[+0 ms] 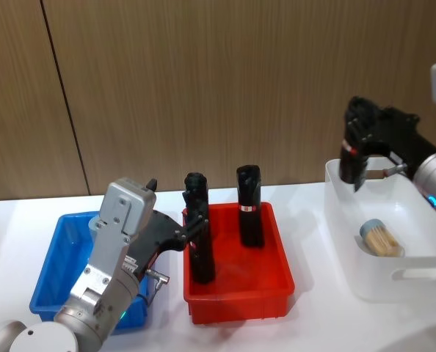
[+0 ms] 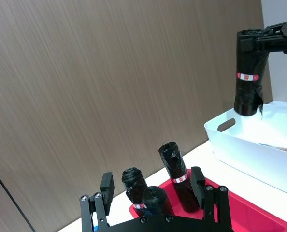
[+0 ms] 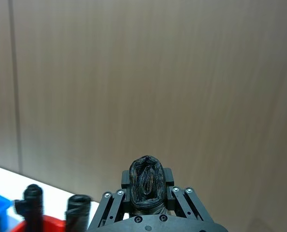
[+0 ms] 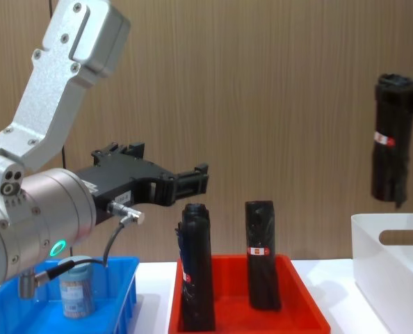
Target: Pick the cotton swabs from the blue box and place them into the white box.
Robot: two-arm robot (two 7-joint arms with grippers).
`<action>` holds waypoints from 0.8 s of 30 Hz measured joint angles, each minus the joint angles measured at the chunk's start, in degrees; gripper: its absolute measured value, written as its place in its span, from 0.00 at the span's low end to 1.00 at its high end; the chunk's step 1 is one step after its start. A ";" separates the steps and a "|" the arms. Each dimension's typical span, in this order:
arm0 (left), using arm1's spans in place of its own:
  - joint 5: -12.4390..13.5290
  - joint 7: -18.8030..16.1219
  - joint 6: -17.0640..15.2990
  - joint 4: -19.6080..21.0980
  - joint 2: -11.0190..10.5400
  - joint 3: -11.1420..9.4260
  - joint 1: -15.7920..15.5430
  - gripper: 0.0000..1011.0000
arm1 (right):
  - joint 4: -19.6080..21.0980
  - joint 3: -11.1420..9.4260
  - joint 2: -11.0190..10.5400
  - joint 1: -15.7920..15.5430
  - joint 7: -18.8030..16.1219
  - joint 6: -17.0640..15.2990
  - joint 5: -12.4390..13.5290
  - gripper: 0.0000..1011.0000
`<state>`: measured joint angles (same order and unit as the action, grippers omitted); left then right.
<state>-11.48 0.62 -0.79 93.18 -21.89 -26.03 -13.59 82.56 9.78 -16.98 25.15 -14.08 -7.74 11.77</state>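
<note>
Right gripper (image 1: 359, 158): raised over the tall white plastic box's (image 1: 416, 282) far-left corner, clamped on a black wrapped roll (image 4: 389, 149).
Left gripper (image 4: 192, 182): level, fingers apart, left of that box, above the red tray (image 1: 236, 304).
Clear-cylinder cotton swabs: one (image 1: 380, 238) inside the white box, one (image 4: 76, 289) in the shallow blue box (image 1: 49, 279) far left.

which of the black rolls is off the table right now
The black roll gripped by the right tool, hanging above the white box. The other three rolls stand in the red tray.
</note>
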 joint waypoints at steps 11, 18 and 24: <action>0.00 0.00 0.00 0.00 0.00 0.00 0.00 0.99 | -7.88 -1.29 -0.56 2.78 2.37 3.61 -1.88 0.36; 0.00 0.00 0.00 0.00 0.00 0.00 0.00 0.99 | -14.84 -1.27 -0.07 5.31 3.29 6.29 -3.40 0.36; 0.00 0.00 0.00 0.00 0.00 0.00 0.00 0.99 | -20.36 -1.02 0.50 7.50 4.01 8.57 -4.67 0.50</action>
<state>-11.48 0.62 -0.79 93.18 -21.89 -26.03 -13.59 62.20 8.76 -16.48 32.65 -10.07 0.83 7.11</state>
